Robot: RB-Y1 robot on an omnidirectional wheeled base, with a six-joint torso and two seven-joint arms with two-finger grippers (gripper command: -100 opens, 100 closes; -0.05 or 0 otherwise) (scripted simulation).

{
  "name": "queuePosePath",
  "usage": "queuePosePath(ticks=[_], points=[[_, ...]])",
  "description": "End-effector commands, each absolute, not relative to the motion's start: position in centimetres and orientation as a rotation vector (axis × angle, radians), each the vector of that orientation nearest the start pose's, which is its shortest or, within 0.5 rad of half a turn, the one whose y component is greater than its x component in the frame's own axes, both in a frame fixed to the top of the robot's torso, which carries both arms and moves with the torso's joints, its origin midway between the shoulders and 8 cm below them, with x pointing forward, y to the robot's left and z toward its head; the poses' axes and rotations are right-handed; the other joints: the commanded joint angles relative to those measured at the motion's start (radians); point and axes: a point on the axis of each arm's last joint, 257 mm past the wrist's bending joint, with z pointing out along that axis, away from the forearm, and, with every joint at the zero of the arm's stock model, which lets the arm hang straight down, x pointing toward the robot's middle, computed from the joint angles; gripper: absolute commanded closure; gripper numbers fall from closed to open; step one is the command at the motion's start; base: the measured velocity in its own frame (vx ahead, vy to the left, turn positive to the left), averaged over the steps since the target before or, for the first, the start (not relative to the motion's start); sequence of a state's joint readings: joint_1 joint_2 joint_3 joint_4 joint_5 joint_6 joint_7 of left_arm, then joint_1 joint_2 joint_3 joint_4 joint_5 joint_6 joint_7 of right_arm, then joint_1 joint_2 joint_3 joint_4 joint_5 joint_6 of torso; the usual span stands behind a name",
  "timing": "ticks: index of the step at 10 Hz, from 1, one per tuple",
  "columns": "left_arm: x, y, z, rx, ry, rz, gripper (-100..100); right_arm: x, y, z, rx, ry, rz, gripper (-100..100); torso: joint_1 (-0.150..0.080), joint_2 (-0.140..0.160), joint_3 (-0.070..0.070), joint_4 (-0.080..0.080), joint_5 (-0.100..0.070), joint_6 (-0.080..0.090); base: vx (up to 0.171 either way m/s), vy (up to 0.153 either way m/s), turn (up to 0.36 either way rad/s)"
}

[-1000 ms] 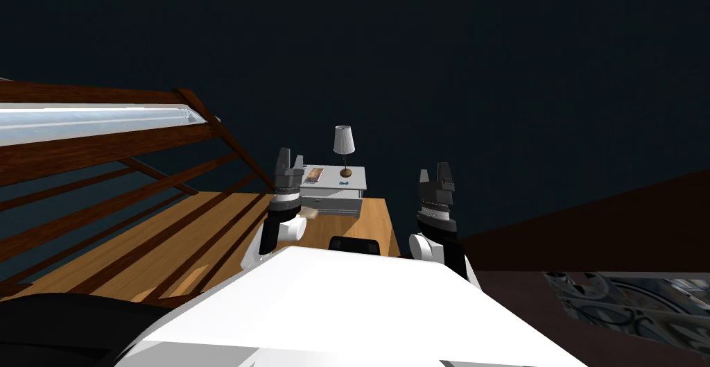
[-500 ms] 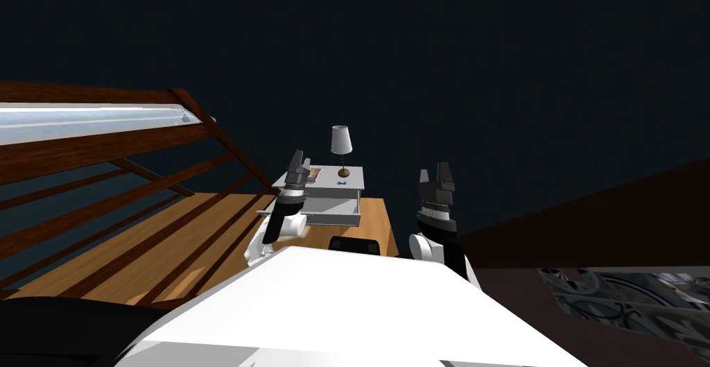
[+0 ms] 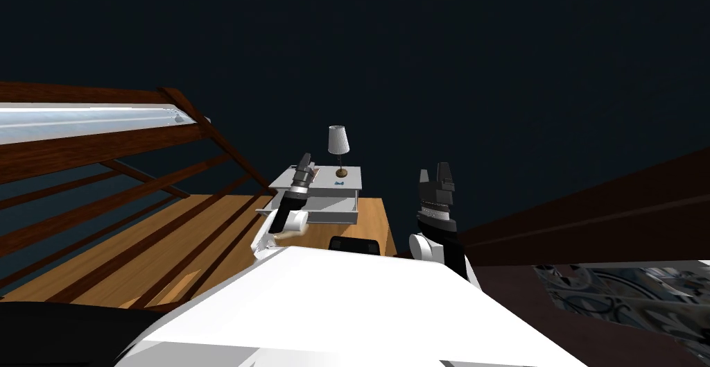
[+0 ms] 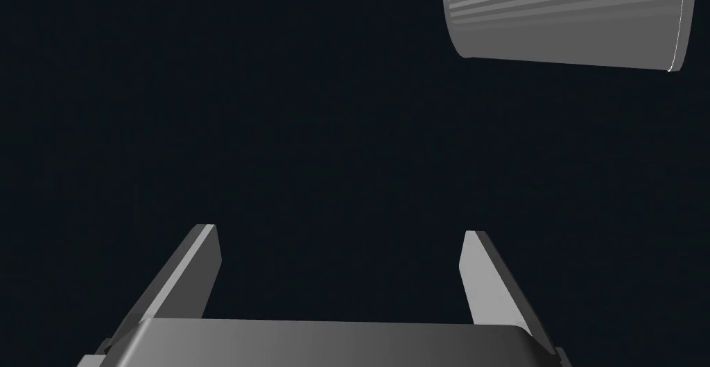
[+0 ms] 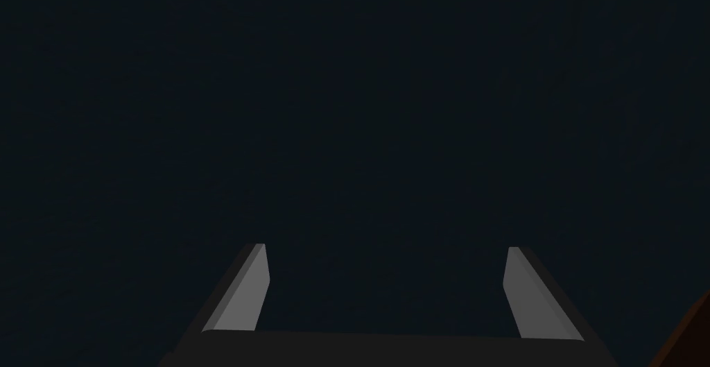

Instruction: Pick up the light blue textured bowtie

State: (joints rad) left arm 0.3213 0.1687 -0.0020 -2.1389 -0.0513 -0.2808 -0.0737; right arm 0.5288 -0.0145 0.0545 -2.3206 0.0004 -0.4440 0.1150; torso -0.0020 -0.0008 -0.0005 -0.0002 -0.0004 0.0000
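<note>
Head view: the bowtie [image 3: 340, 183] — a small light blue shape — lies on top of the white table [image 3: 291, 177], near its front edge and just in front of the foot of the lamp [image 3: 338, 141]. My left gripper [image 3: 305, 159] is raised at the table's left part, fingers apart and empty. From it the bowtie lies to the right and lower. The bowtie's long axis seems to run along the table's front edge, though it is too small to be sure. My right gripper [image 3: 435, 173] — also open and empty — stands well apart from the table. The left arm is nearer, and I judge it must swing right and tip down.
</note>
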Motion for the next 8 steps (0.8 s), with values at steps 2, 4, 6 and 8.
queuePosePath(ticks=[2, 4, 6, 8], points=[[44.0, 26.1, -4.3, -0.67, 0.985, -1.153, -100, 34.6, -26.3, 2.2, 0.642, 0.683, 1.232, 0, 0.0, 0.0, 0.0, 0.0, 0.0, 0.0, 0.006, -0.025, -0.017], [45.3, 26.5, -5.9, -0.718, 1.028, -1.133, -100, 34.6, -26.3, 2.2, 0.642, 0.683, 1.232, 0, 0.0, 0.0, 0.0, 0.0, 0.0, 0.0, 0.004, -0.028, -0.018], [46.5, 26.9, -7.4, -0.761, 1.064, -1.115, -100, 34.6, -26.3, 2.2, 0.642, 0.683, 1.232, 0, 0.0, 0.0, 0.0, 0.0, 0.0, 0.0, 0.011, -0.026, -0.02], [47.7, 27.3, -9.0, -0.808, 1.103, -1.095, -100, 34.6, -26.3, 2.2, 0.642, 0.683, 1.232, 0, 0.0, 0.0, 0.0, 0.0, 0.0, 0.0, 0.014, -0.027, -0.023]])
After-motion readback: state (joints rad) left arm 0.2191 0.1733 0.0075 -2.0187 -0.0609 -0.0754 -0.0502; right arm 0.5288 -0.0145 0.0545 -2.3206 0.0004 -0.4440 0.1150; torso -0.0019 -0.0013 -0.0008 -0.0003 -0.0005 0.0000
